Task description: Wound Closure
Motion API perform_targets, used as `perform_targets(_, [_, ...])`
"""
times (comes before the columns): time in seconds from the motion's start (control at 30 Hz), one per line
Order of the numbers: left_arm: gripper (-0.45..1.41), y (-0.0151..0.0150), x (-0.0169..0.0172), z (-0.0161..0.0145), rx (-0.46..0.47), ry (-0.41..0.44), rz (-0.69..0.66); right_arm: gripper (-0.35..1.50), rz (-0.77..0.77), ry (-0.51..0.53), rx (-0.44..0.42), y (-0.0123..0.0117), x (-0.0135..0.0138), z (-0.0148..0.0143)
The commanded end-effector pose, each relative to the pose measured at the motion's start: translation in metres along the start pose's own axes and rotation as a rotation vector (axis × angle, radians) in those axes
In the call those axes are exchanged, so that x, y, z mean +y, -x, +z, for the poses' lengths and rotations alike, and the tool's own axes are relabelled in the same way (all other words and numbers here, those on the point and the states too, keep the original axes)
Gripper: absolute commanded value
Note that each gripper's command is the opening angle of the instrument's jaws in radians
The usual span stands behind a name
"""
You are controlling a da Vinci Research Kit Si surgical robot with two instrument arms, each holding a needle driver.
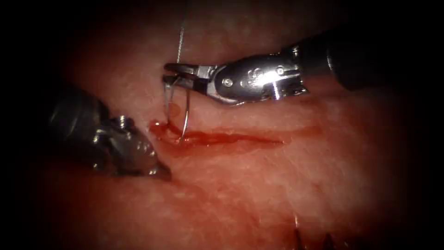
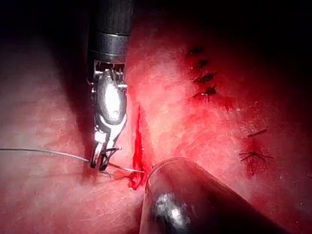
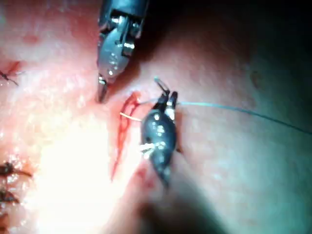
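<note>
Our right claw (image 1: 172, 75) clenches the needle (image 1: 186, 118) near its thread end; below it the tip sits in the cut (image 1: 231, 137). We keep that grasp firm. Our left claw (image 1: 159, 172) grasps nothing, apparently clenched.

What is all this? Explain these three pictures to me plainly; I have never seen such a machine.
This is a surgical practice robot with two thin arms, each ending in a small two-jawed end effector. It is stitching a cut in pork belly, the tissue. One picture looks down from an endoscope. The other two come from small cameras near each arm's wrist.

The right end effector is shut on the curved needle near its thread end. The needle's other end appears to enter the tissue at the cut's left end, where red fluid lies. The thread trails away from the jaws. The left end effector looks shut and holds nothing, at the tissue near the cut's left end.
</note>
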Motion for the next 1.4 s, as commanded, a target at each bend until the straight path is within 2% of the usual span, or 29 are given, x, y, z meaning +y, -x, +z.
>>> perform_targets(0.03, [-0.45,0.0007,0.0011,0.0006,0.005,0.005,0.004,-0.35,-0.013,-0.004,-0.002,0.0004,-0.0018,0.0010])
perform_targets(0.13, [-0.45,0.0013,0.0014,0.0003,0.020,0.005,0.006,-0.35,-0.069,0.006,-0.012,0.0004,-0.0025,0.0011])
perform_targets(0.27, [-0.45,0.0013,0.0018,0.0007,0.032,0.000,0.005,-0.35,-0.140,0.027,-0.038,-0.0001,-0.0021,0.0010])
perform_targets(0.87, [-0.45,0.0032,0.0045,0.0028,0.060,0.014,0.018,-0.35,-0.280,0.071,-0.066,-0.0005,-0.0021,0.0016])
perform_targets(1.23, [-0.45,0.0053,0.0054,0.0042,0.067,0.040,0.039,-0.35,-0.294,0.085,-0.061,-0.0001,-0.0033,0.0017])
perform_targets(1.4, [-0.45,0.0049,0.0051,0.0038,0.084,0.047,0.038,-0.35,-0.206,0.090,-0.009,-0.0006,-0.0039,0.0018])
